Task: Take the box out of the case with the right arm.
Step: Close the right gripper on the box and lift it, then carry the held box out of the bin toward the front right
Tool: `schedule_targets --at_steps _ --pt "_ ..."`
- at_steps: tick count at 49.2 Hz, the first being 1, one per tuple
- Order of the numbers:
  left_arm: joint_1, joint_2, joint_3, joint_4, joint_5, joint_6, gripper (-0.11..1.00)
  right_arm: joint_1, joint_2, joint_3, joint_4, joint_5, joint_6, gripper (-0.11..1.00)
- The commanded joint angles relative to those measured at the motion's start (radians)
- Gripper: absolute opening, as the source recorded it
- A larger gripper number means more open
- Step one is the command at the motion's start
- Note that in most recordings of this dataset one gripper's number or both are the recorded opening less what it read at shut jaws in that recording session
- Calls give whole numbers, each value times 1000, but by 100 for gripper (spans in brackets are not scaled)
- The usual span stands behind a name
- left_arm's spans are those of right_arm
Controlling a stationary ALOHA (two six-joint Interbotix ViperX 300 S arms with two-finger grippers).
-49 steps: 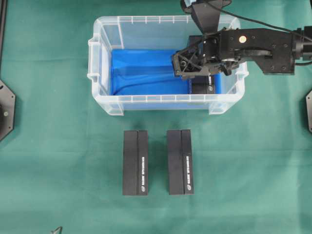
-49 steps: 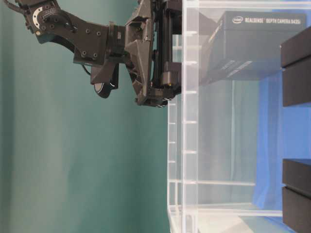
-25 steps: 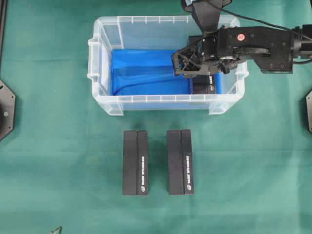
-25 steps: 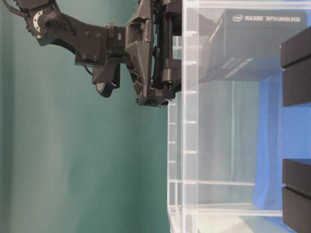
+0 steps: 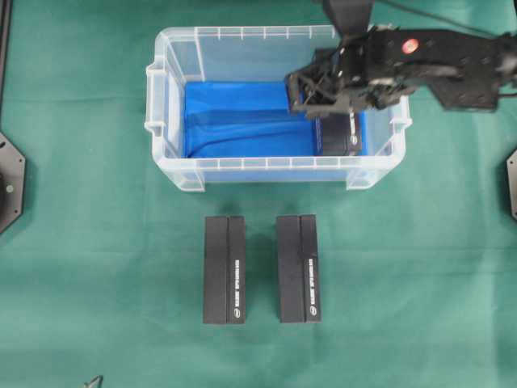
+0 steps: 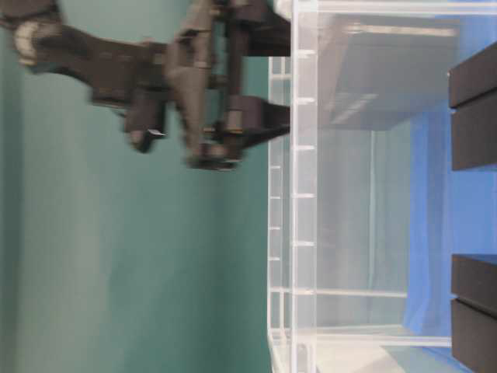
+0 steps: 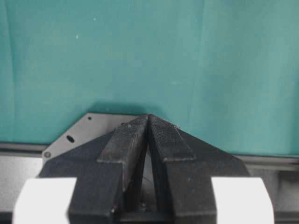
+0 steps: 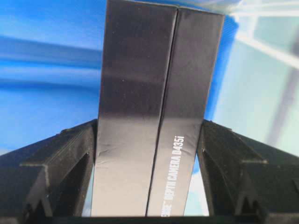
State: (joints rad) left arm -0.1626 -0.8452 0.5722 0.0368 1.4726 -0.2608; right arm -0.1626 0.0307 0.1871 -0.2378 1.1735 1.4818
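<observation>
The case (image 5: pixel 174 97), a clear tub with a blue floor, stands at the back middle of the green cloth. At its right end the box (image 5: pixel 340 136), long and black with white lettering, is inside the walls. My right gripper (image 5: pixel 331 105) reaches in from the right and is shut on the box. In the right wrist view both fingers (image 8: pixel 70 149) press the box (image 8: pixel 154 93) on its long sides. The table-level view is blurred and shows the box (image 6: pixel 388 78) through the case wall (image 6: pixel 303 233). My left gripper (image 7: pixel 148 116) is shut and empty over bare cloth.
Two more black boxes (image 5: pixel 224 269) (image 5: pixel 298 268) lie side by side on the cloth in front of the case. An arm base plate (image 5: pixel 10 182) sits at the left edge, another at the right edge (image 5: pixel 511 182).
The right gripper narrowed onto the box, then moved with it: it has shifted toward the case's back wall, and in the table-level view the arm and box have moved away from the blue floor.
</observation>
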Motion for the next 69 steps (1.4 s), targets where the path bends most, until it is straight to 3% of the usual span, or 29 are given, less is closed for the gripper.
schedule_targets --at_steps 1,16,30,47,69 --pt "-3 3 -9 3 -5 2 2 11 -64 -71 -21 60 -2 67" --pt "-5 3 -9 3 -5 2 2 48 -106 -235 -91 262 -9 67" --pt "-5 2 -9 5 -5 3 2 84 -107 -334 -124 319 -9 67" --pt "-5 2 -9 3 -5 3 2 104 -106 -397 -166 394 -11 67" --pt "-3 2 -9 5 -5 3 2 106 -106 -396 -166 396 -11 67"
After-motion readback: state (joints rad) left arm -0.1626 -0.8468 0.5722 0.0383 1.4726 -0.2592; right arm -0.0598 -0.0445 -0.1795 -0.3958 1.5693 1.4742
